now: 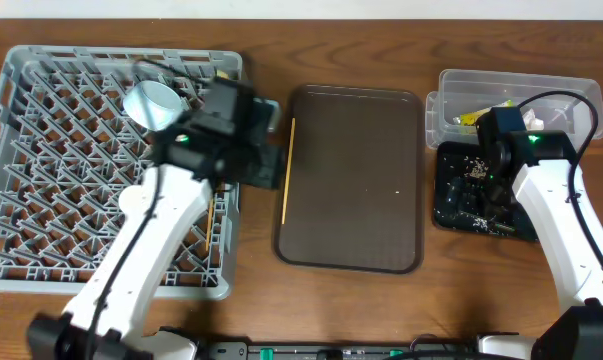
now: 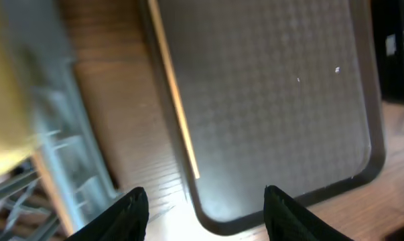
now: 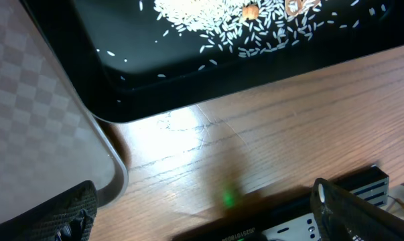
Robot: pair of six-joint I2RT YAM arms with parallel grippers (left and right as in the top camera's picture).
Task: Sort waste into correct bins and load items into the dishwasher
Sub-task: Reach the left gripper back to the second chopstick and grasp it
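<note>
The grey dish rack (image 1: pixel 41 150) fills the left. A round white cup or bowl (image 1: pixel 153 103) lies in its back part. One wooden chopstick (image 1: pixel 286 170) lies along the left side of the brown serving tray (image 1: pixel 361 180); it also shows in the left wrist view (image 2: pixel 175 107). My left gripper (image 2: pixel 205 197) is open and empty by the middle of the serving tray's left edge, beside the rack. The black tray (image 1: pixel 451 215) holds rice crumbs (image 3: pixel 215 17). The clear tub (image 1: pixel 516 85) holds a yellow wrapper (image 1: pixel 468 118). My right gripper (image 3: pixel 205 201) is open and empty over the front part of the black tray.
A blurred yellow shape (image 2: pixel 1 100) shows at the left edge of the left wrist view, over the rack. The serving tray's corner (image 3: pixel 47 134) lies close left of the black tray (image 3: pixel 68 47). A dark bar (image 3: pixel 335 201) runs along the table's front edge.
</note>
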